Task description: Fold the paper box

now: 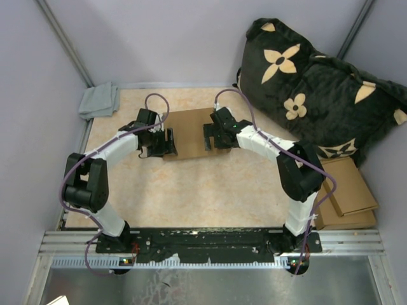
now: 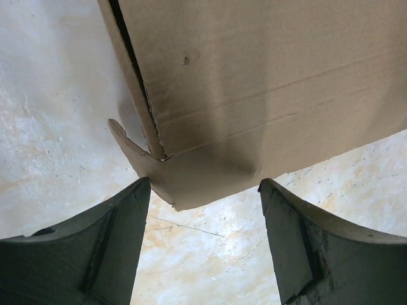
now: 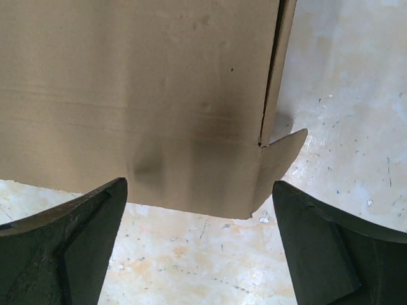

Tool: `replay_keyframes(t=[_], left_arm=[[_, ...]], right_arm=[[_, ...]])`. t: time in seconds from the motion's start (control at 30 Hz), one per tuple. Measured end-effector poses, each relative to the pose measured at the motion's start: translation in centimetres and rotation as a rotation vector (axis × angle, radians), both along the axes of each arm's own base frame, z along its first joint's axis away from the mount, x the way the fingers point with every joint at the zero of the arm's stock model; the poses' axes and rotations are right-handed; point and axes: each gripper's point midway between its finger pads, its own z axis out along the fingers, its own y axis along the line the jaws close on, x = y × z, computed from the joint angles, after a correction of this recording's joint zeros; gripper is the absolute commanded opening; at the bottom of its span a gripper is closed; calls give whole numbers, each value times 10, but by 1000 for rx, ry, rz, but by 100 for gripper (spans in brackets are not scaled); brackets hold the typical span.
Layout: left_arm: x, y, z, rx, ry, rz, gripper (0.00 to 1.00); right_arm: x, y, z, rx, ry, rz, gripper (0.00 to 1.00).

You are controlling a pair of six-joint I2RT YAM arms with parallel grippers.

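1 table [image 1: 210, 190] is the biggest thing here, beige mottled top w/ grey walls round it. Next is 1 black cushion [image 1: 331, 89] w/ tan flowers, propped in the far R corner. It shows 2 whole flowers, w/ others cut off at its edges. Then 2 arms, the L arm [image 1: 95, 184] and the R arm [image 1: 299, 171]. Both are white and black w/ bases at the near edge, and both bend inward twd the table's far middle. By the R wall sits 1 stack of thicker cardboard pieces [image 1: 350, 190], at least 2 layers. It's just nearside of the cushion and well apart from the grippers. 1 paper box [image 1: 191, 127], plain brown, lies on the table at far centre, btwn the 2 grippers. 1 grey cloth [image 1: 100, 100] sits folded in the far L corner. The L gripper [image 1: 166, 142] is at the box's near L corner and the R gripper [image 1: 208, 136] is over its R side. Both pincers are spread wide and released, nothing clamped. Each wrist cam shows 2 dark fingers [image 2: 95, 248] w/ a box corner lying in the gap just ahead of the tips. Smallest bits: 1 rounded tab [image 2: 130, 149] pokes out at each of those 2 corners, beside 1 slit [image 2: 137, 76] running up the box's side. Can't tell if a fingertip touches the tab.
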Motion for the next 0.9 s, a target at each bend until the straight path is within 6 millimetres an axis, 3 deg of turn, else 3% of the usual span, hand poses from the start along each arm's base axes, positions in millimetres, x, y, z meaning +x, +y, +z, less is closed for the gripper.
replay_keyframes(t=[0.5,0.9], left_arm=[[3,-4,2,-22,-11,3,73],[-3,-7,0,-45,15,-7,64]], right_arm=[[3,9,-11,22,11,24,92],[-3,7,-15,28,39,30,85]])
